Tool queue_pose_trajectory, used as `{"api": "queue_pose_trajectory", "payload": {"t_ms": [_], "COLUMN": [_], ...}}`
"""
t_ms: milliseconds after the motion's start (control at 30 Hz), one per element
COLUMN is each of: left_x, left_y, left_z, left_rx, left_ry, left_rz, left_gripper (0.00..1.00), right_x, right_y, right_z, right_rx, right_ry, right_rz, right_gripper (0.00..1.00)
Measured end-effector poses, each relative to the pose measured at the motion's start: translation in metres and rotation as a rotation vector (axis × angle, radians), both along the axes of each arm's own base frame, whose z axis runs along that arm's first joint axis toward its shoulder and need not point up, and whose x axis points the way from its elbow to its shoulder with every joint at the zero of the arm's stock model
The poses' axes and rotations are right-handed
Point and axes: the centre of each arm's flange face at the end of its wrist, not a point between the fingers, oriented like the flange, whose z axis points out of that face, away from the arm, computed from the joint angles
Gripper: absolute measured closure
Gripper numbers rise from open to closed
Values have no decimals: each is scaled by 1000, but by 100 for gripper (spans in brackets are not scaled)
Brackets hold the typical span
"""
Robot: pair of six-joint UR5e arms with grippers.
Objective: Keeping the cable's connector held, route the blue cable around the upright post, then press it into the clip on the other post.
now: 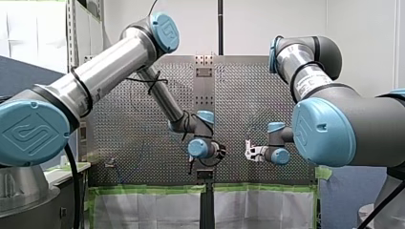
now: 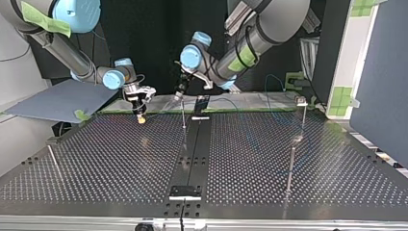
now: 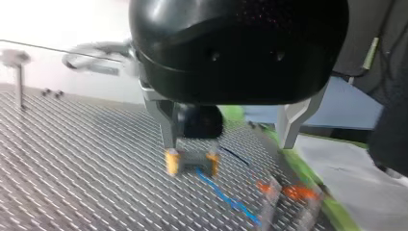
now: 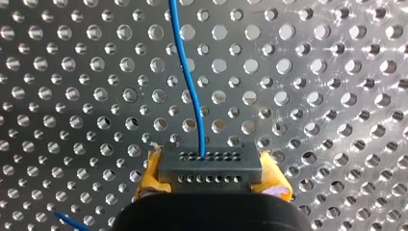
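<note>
Holding the connector (image 4: 210, 166): my right gripper (image 4: 211, 174), with yellow pads (image 4: 150, 174) pressed against both short ends of the block, pinching it.
Look of the connector: grey rectangular block, with rows of small round holes across the faces turned to the right wrist camera.
Look of the blue cable (image 4: 190, 82): thin, bright blue, single strand. Leaves one hole in the upper row and runs ahead of the gripper over the table (image 4: 312, 96) with a gentle bend.
Cable in the left wrist view: blurred blue streak lying on the table just beside the held connector.
Place in the top view: low over the far part of the table, at the view's left of the upright post (image 2: 183, 113).
Table surface: perforated metal, regular grid of round holes.
Upright post: thin metal rod standing by the dark centre strip.
Clip post (image 2: 303, 118): thin rod at the top view's right, well apart from the connector, with a small clip (image 2: 301, 101) at its top.
State of my left gripper (image 3: 228, 144): black housing, metal fingers (image 3: 166, 120) spread apart, gripping nothing. Near the upright post's top in the top view; contact cannot be told.
Markings: embossed emblem on the blue joint cap (image 1: 28, 131), letters not legible. White label (image 1: 310, 82) on my right arm, print too small to read.
</note>
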Motion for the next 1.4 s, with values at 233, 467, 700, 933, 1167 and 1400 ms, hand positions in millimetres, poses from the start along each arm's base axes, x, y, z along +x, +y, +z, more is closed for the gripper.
{"api": "queue_pose_trajectory", "payload": {"t_ms": [233,467,700,933,1167,1400], "left_x": [-34,-82,-126,-129,-112,-100], "left_y": [-12,-18,-18,4,33,70], "left_z": [23,44,62,79,99,114], "left_rx": [-78,-135,-185,-259,-366,-434], "left_ry": [-26,-4,21,28,17,33], "left_rz": [9,18,28,75,95,146], "left_gripper": [0,0,0,0,0,0], "right_x": [-1,-2,-3,-7,-10,-12], "right_y": [0,0,1,-1,-2,-3], "right_z": [-1,-1,-9,-12,-12,-12], "right_rx": [1,0,10,13,15,16], "right_ry": [1,3,8,9,8,6], "right_rz": [-2,-2,-3,-11,-15,-19], "right_gripper": [100,100,100,100,100,100]}}
